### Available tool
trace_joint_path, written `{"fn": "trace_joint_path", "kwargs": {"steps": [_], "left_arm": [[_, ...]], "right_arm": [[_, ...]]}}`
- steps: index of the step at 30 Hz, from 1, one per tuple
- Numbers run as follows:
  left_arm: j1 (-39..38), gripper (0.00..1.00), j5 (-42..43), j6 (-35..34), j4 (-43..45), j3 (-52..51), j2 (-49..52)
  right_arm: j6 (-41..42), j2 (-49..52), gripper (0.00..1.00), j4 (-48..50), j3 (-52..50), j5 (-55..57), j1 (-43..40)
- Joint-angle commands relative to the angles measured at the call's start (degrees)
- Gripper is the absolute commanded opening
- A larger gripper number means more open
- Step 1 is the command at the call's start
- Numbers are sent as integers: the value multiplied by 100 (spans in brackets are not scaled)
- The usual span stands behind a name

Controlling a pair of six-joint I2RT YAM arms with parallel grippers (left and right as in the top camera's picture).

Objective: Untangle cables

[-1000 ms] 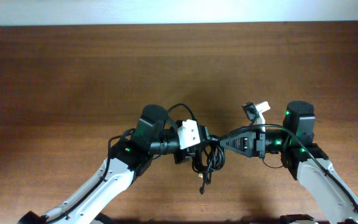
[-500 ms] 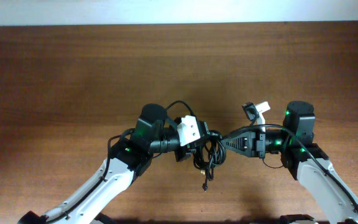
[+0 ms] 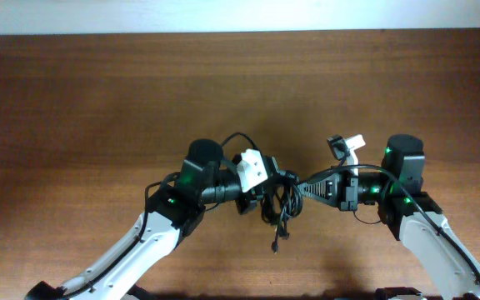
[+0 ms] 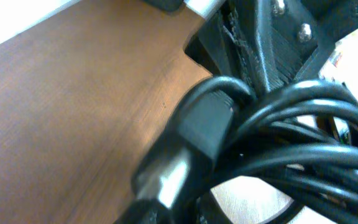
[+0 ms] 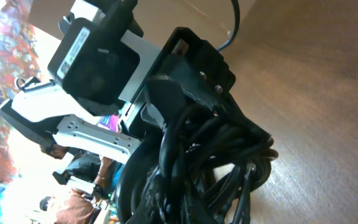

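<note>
Right jaws newly together on the cables (image 3: pixel 282 203), left jaws tight on the same cables.

Left arm (image 3: pixel 136 246) and right arm (image 3: pixel 444 250) had white links, black joint housings and lit green lights (image 3: pixel 172 200). Left gripper (image 3: pixel 263 197) was black with silver screws (image 4: pixel 303 31) and a white wrist camera block (image 3: pixel 254 169).

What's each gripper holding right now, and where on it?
Both are shut on the tangled cables: left gripper on the bundle's left side, right gripper on its right side. Which strand cannot be told.
</note>
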Motion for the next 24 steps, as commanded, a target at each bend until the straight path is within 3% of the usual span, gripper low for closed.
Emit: {"fn": "trace_joint_path", "kwargs": {"steps": [1,9,24], "left_arm": [[-33,0,9,-874,656,107,2],[-33,0,74,-876,876,107,-98],[-15,0,177,-874,1095,107,-1222]], "right_arm": [[-61,7,4,-35,13,-52,50],[-57,7,4,-42,11,111,50],[-39,9,4,-236,11,463,50]]}}
